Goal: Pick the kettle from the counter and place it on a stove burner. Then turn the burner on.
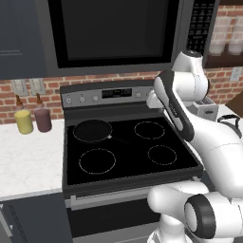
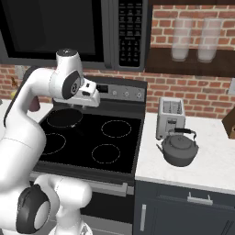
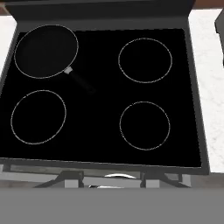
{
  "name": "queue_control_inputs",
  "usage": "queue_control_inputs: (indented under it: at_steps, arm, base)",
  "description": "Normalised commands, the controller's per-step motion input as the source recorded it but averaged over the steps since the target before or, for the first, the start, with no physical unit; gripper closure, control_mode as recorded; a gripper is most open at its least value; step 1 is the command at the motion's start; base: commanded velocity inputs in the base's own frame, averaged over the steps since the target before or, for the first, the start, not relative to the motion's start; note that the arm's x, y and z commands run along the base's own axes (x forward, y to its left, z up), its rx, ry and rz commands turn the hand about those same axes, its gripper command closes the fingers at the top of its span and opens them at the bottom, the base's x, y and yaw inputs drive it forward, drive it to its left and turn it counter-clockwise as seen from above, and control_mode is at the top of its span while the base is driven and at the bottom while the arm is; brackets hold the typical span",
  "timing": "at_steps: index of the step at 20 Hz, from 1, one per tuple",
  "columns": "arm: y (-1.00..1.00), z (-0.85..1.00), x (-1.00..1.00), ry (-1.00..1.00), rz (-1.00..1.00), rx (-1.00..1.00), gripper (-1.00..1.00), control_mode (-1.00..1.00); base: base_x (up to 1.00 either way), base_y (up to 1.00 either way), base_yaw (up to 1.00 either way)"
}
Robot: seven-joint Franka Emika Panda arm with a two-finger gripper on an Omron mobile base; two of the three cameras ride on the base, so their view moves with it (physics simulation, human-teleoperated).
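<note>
The grey kettle (image 2: 180, 148) with its dark arched handle stands on the white counter (image 2: 215, 170) right of the stove, in front of a toaster. Its handle (image 1: 230, 120) peeks out behind my arm in the left base view. The front-right burner ring (image 3: 145, 125) (image 1: 162, 154) (image 2: 106, 153) is bare. My gripper (image 3: 112, 177) hangs high over the black cooktop, pointing down, open, with nothing between its fingertips (image 3: 71, 176). The hand (image 2: 89, 94) sits above the cooktop's front middle, well away from the kettle.
A flat black pan (image 3: 46, 51) (image 1: 92, 130) covers the back-left ring, handle pointing toward the middle. A toaster (image 2: 170, 117) stands behind the kettle. Two bottles (image 1: 32, 119) stand on the left counter. Stove knobs (image 2: 133, 94) line the back panel under the microwave (image 1: 114, 33).
</note>
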Motion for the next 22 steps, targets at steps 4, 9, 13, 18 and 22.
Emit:
queue_control_inputs:
  at_steps: [4, 9, 13, 18, 22]
  arm:
    - [0.0, 0.0, -0.06, -0.05, 0.0, 0.0, -1.0, -1.0]
    - [-0.01, 0.0, -0.22, -0.08, 0.0, 0.0, -1.0, -1.0]
    - [-0.38, 0.0, -0.32, -0.02, 0.0, 0.0, -1.0, -1.0]
    - [-0.74, 0.0, -0.38, -0.04, 0.0, 0.0, -1.0, -1.0]
    - [-0.98, 0.0, -0.35, -0.01, -0.08, 0.0, -1.0, -1.0]
  base:
    - [0.0, 0.0, 0.0]
    - [0.0, 0.0, 0.0]
    - [0.0, 0.0, 0.0]
    - [0.0, 0.0, 0.0]
    - [0.0, 0.0, 0.0]
